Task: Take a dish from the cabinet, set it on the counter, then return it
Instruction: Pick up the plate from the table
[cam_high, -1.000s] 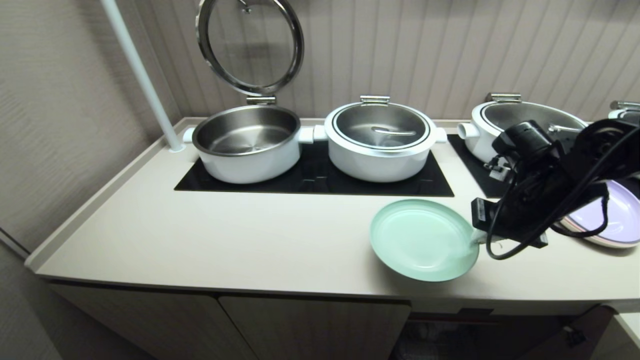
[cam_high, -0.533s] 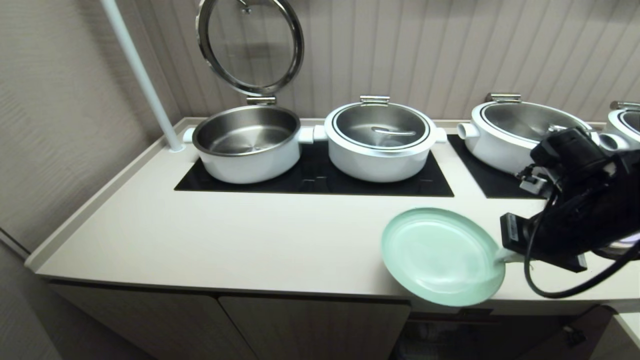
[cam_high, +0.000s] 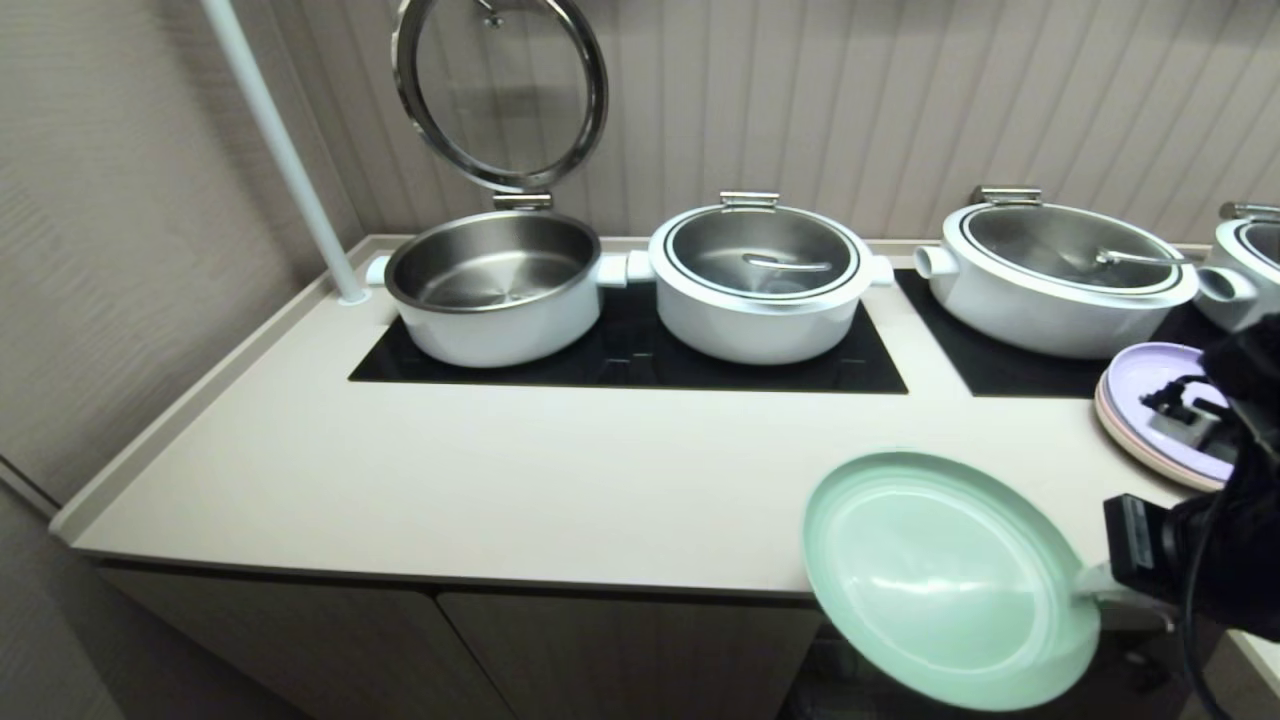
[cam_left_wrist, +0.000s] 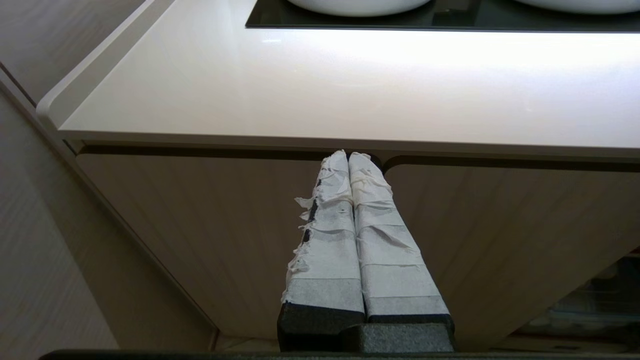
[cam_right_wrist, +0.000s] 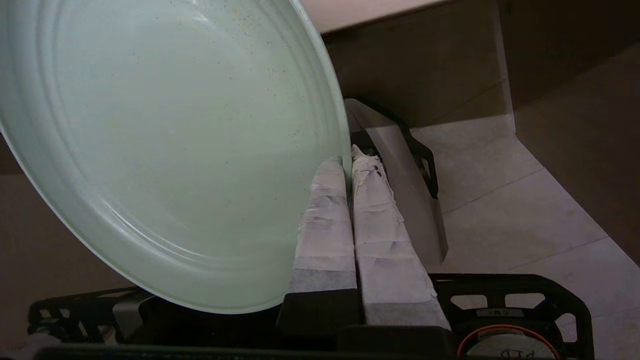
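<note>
The mint-green dish (cam_high: 950, 580) hangs tilted in the air, past the front edge of the cream counter (cam_high: 500, 480) at its right end. My right gripper (cam_high: 1090, 585) is shut on the dish's right rim. In the right wrist view the dish (cam_right_wrist: 165, 150) fills the left half of the frame, and the taped fingers of the right gripper (cam_right_wrist: 350, 160) pinch its edge. Beige cabinet doors (cam_high: 600, 650) stand below the counter. My left gripper (cam_left_wrist: 348, 156) is shut and empty, parked in front of the cabinet (cam_left_wrist: 200, 225) just under the counter (cam_left_wrist: 350, 85) lip.
A lilac plate (cam_high: 1150, 400) stacked on others sits at the counter's right. White pots (cam_high: 760, 280) stand on the black cooktop (cam_high: 630, 370), the left pot (cam_high: 495, 285) with its lid raised. A white pole (cam_high: 290, 160) rises at the back left. The floor (cam_right_wrist: 500, 200) shows below the dish.
My right gripper has carried the dish from the counter toward the front and right. It now overhangs the front edge. The lilac plate is uncovered.
</note>
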